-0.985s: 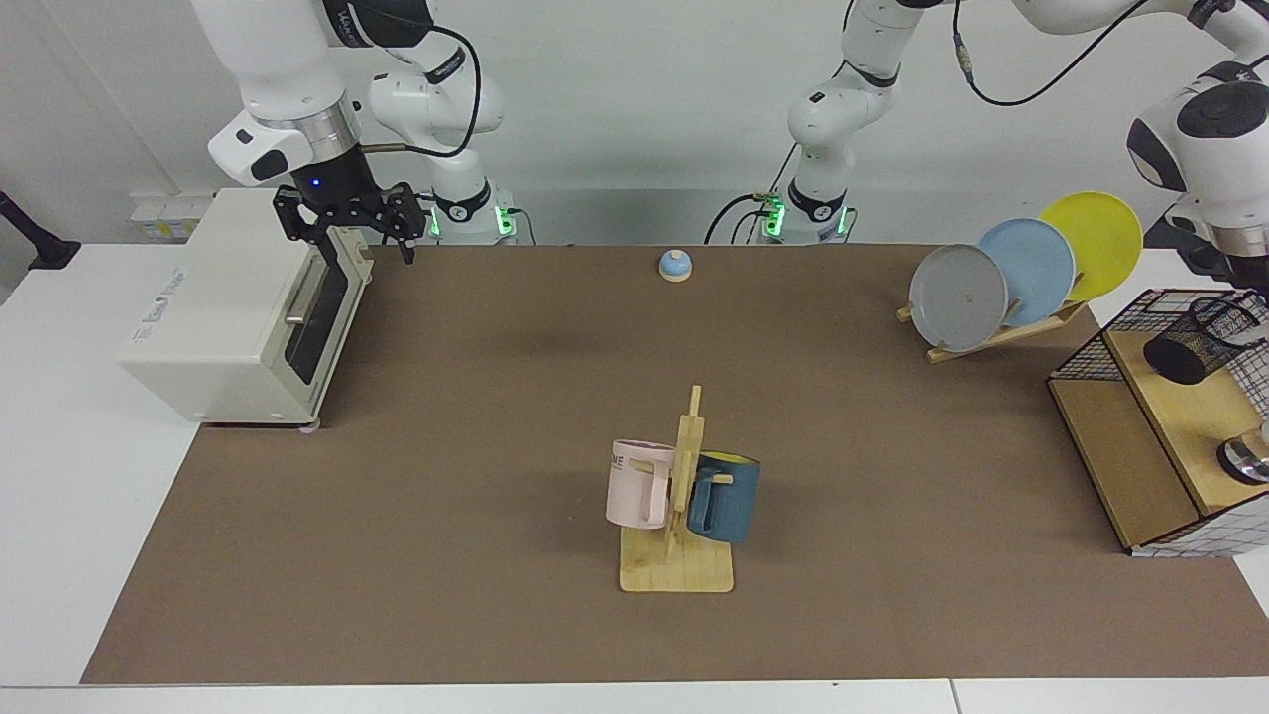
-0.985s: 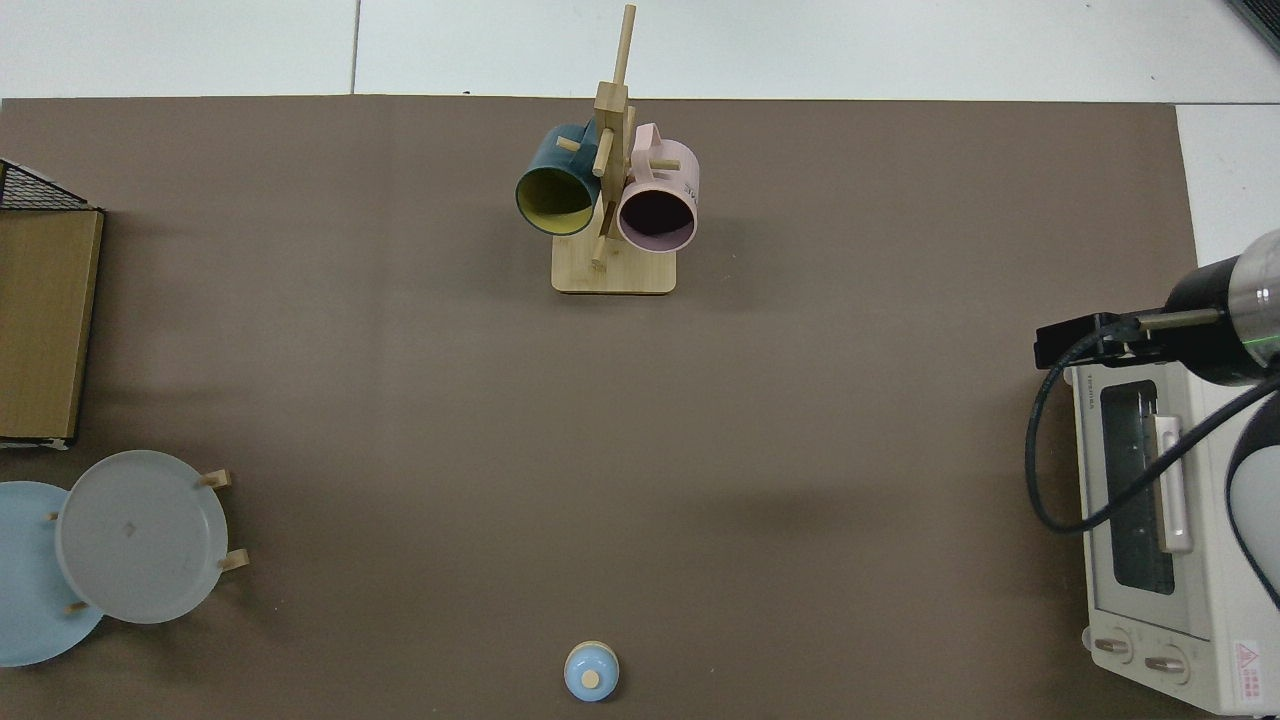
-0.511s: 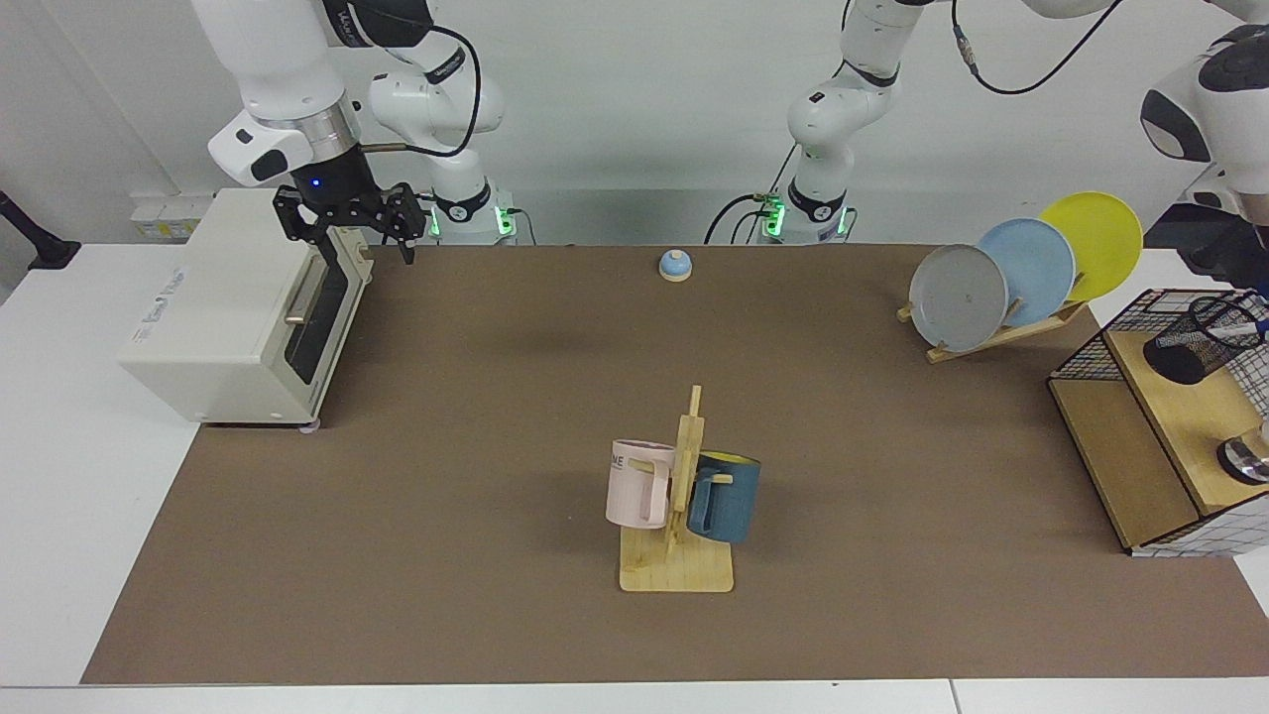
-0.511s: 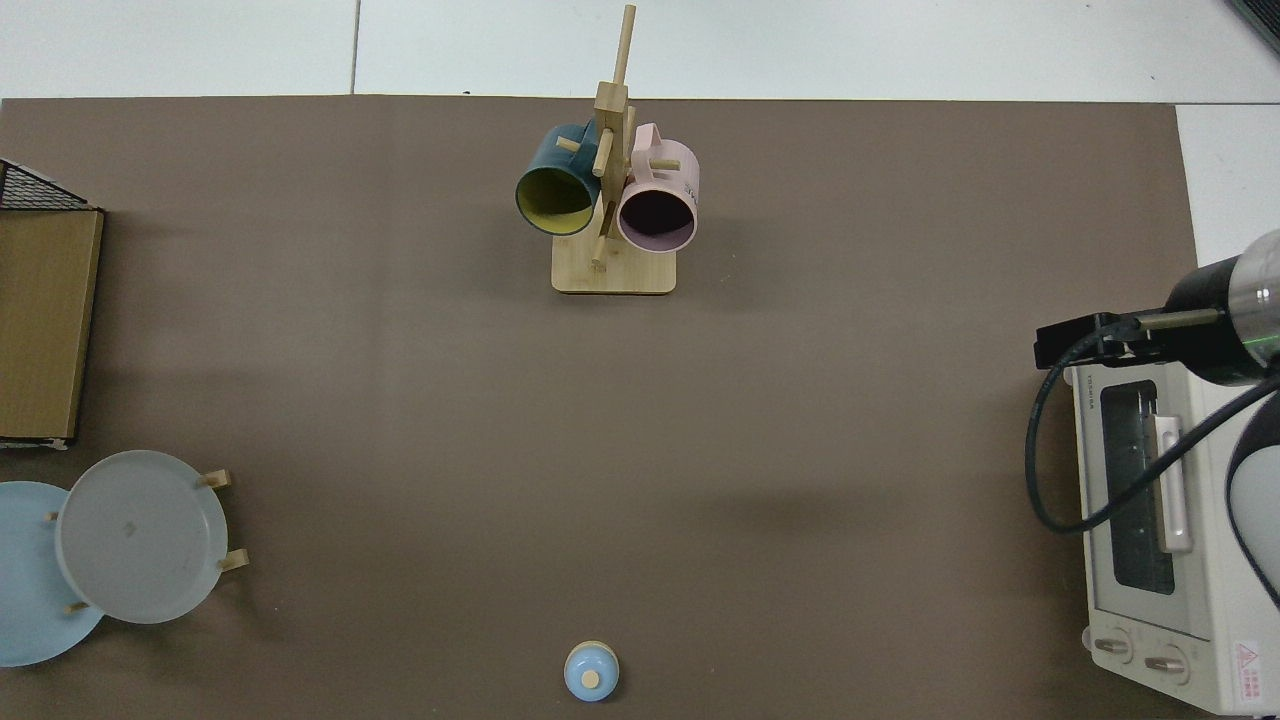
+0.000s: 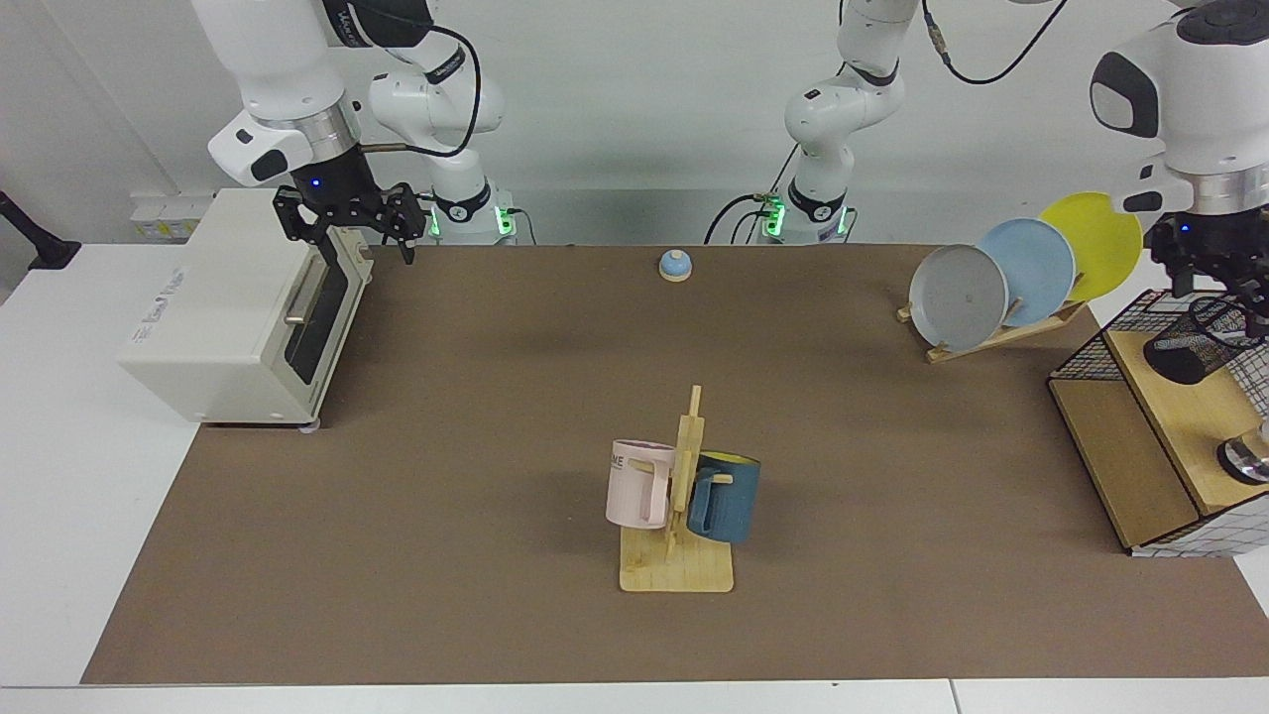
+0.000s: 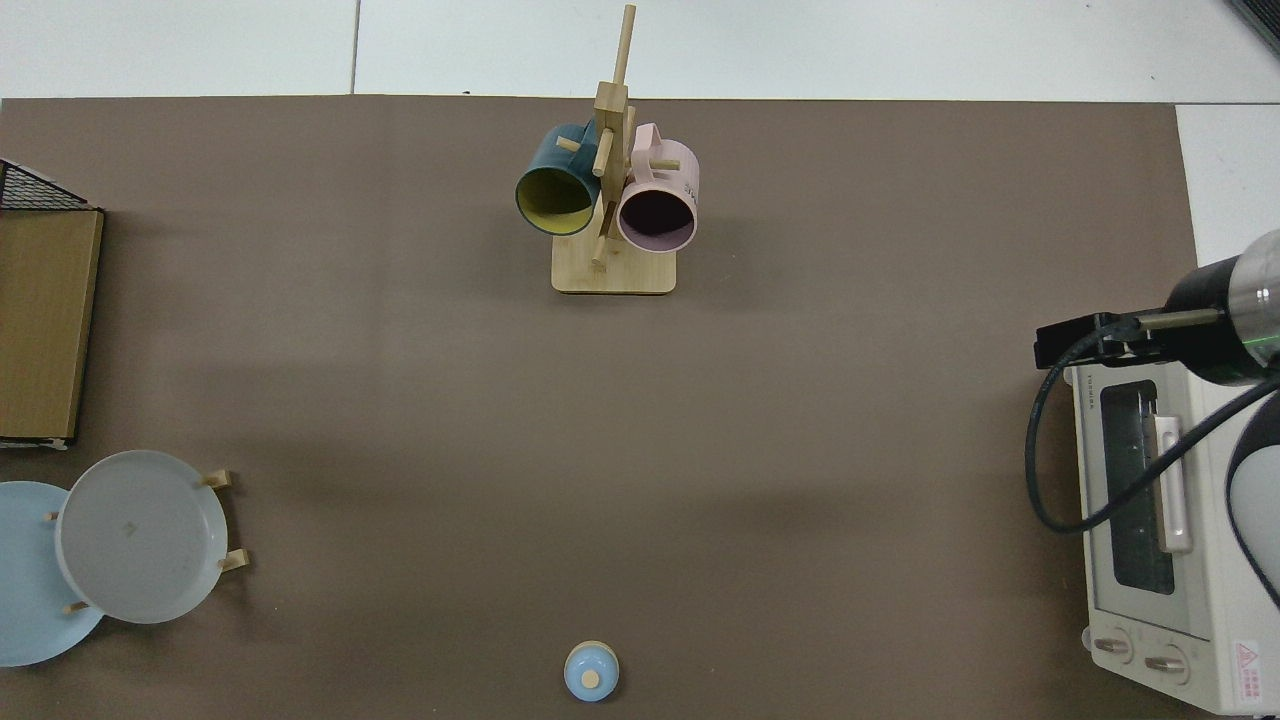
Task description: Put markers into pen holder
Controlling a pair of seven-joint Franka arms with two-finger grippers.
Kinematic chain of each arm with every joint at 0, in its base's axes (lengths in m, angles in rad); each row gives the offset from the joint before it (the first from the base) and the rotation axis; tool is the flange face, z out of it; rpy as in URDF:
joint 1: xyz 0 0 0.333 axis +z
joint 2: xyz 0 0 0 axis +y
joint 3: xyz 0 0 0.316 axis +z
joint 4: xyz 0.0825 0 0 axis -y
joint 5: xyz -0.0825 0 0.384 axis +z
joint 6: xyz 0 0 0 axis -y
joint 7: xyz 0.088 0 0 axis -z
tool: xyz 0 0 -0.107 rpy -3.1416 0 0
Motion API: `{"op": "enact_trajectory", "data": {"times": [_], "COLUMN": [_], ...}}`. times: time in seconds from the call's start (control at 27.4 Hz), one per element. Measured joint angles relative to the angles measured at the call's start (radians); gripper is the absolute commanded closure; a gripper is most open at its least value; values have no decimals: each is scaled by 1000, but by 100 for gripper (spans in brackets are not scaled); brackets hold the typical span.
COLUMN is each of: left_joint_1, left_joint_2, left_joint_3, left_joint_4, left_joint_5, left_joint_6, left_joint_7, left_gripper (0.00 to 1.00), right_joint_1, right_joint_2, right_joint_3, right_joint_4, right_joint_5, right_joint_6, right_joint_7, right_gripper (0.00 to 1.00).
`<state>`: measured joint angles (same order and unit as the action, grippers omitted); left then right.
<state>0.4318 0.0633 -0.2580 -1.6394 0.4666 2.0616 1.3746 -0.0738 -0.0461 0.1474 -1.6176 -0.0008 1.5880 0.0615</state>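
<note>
The pen holder (image 5: 1185, 357), a small black mesh cup, leans tilted on the wooden shelf of the wire basket at the far right of the facing view. My left gripper (image 5: 1217, 293) hangs directly above its rim, and the hand covers the cup's mouth. A marker shows faintly through the cup's mesh in the facing view. My right gripper (image 5: 347, 236) waits open and empty over the top front edge of the toaster oven (image 5: 238, 307). From above, that same right gripper (image 6: 1085, 340) shows at the right edge. The pen holder is outside the top view.
A wire basket with wooden shelves (image 5: 1140, 446) stands at the right edge, with a plate rack (image 5: 991, 288) behind it. A wooden mug tree (image 5: 679, 496) with a pink and a blue mug stands mid-table. A small blue bell (image 5: 675, 265) sits near the arm bases.
My left arm has swung leftward to hang over the pen holder. A marker that showed in the holder half a second ago now shows faintly through the mesh. The right arm has stayed still.
</note>
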Motion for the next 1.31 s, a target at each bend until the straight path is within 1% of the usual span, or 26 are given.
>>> {"op": "enact_trajectory", "data": {"times": [0.15, 0.36, 0.44, 0.62, 0.91, 1.17, 1.24, 1.31], "left_joint_1": [-27, -31, -31, -34, -34, -35, -52, -105], "left_joint_2": [0, -6, -9, -17, -42, -67, -71, -73], "left_joint_3": [-6, -31, -56, -125, -163, -183, -174, -132], "left_joint_4": [0, 0, 0, 0, 0, 7, 8, 9], "left_joint_5": [-116, -280, -307, -324, -432, -455, -456, -456], "left_joint_6": [-81, -173, -200, -253, -303, -351, -362, -376], "left_joint_7": [-230, -590, -725, -1016, -1279, -1345, -1346, -1347], "left_gripper": [0, 0, 0, 0, 0, 0, 0, 0], "right_joint_1": [0, 0, 0, 0, 0, 0, 0, 0], "right_joint_2": [0, 0, 0, 0, 0, 0, 0, 0], "right_joint_3": [0, 0, 0, 0, 0, 0, 0, 0], "right_joint_4": [0, 0, 0, 0, 0, 0, 0, 0], "right_joint_5": [0, 0, 0, 0, 0, 0, 0, 0], "right_joint_6": [0, 0, 0, 0, 0, 0, 0, 0], "right_joint_7": [0, 0, 0, 0, 0, 0, 0, 0], "right_gripper": [0, 0, 0, 0, 0, 0, 0, 0]}}
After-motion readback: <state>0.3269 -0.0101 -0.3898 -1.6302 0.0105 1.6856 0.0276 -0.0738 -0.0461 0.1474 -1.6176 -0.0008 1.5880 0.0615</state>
